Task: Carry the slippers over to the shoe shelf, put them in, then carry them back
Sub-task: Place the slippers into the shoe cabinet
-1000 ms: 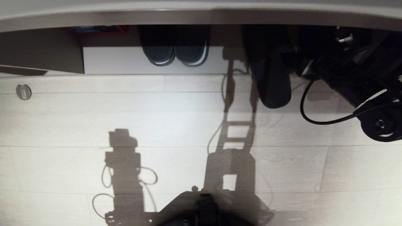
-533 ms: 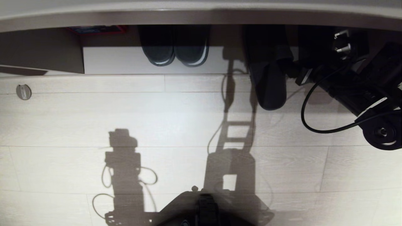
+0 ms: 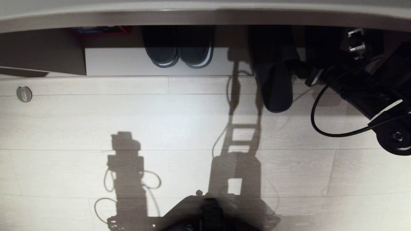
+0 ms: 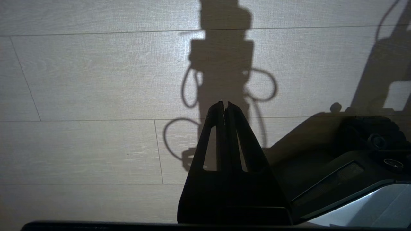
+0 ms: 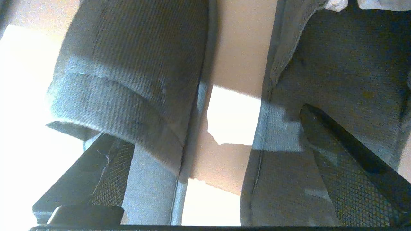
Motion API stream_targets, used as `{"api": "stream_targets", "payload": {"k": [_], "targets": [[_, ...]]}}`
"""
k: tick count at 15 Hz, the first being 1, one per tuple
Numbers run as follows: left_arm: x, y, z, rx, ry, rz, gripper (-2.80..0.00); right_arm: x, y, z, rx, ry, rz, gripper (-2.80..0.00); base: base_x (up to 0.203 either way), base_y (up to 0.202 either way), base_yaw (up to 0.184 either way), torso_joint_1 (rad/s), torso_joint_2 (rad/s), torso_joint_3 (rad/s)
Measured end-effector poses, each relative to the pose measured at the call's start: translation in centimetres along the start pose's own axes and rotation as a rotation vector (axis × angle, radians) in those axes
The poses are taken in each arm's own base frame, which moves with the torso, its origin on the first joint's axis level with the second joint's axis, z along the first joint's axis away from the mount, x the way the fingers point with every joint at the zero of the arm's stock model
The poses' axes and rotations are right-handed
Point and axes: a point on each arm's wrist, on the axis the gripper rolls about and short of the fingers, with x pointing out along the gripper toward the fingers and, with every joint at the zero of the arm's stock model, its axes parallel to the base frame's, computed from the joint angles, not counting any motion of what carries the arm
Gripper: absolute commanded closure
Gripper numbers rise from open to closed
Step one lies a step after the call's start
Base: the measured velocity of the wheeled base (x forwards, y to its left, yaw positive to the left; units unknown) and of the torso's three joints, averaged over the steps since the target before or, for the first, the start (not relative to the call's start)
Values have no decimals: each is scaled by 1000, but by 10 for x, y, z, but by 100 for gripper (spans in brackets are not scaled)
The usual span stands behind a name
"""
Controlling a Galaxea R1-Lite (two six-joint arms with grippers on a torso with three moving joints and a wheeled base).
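The slippers (image 3: 276,80) lie at the mouth of the shoe shelf (image 3: 237,35), on the right of the head view; one of them reaches out over the pale plank floor (image 3: 192,122) with its rounded end nearest the robot, its long axis running from the shelf's dark recess straight out toward the robot, while the far part is lost in shadow under the long counter (image 3: 205,14). In the right wrist view the two slippers (image 5: 135,80) sit side by side, a strip of beige shelf wood showing between them, their ribbed grey fabric filling the view. The right gripper (image 5: 205,179) is low and close behind them, its two fingers (image 5: 96,173) spread wide, one beside each slipper's outer part; whether they touch the fabric cannot be told. The right arm (image 3: 362,86) comes in from the right edge, slanting up toward the shelf, a black cable (image 3: 324,125) looping below it. To the left, in the wider cubby, stands a similar dark pair with whitish sole edges (image 3: 178,48), toes toward the robot. The left gripper (image 4: 224,107) hangs over bare floor by the robot's base, its fingers pressed together on nothing.
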Motion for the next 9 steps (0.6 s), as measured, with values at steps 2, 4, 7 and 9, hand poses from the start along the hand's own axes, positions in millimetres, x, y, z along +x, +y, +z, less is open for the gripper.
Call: {"api": "stream_targets", "payload": {"k": [2,4,7,9], "targets": [[0,0,0,0,0,0,0,-5,1,0,0,7,2,-280,0,0,0,0,0,0],[0,0,0,0,0,0,0,-10,3,0,-11,14,5,-280,0,0,0,0,0,0],[0,0,0,0,0,0,0,-24,10,0,-5,38,28,-280,0,0,0,0,0,0],[0,0,0,2,0,1,0,-30,16,-1,2,49,51,-280,0,0,0,0,0,0]]}}
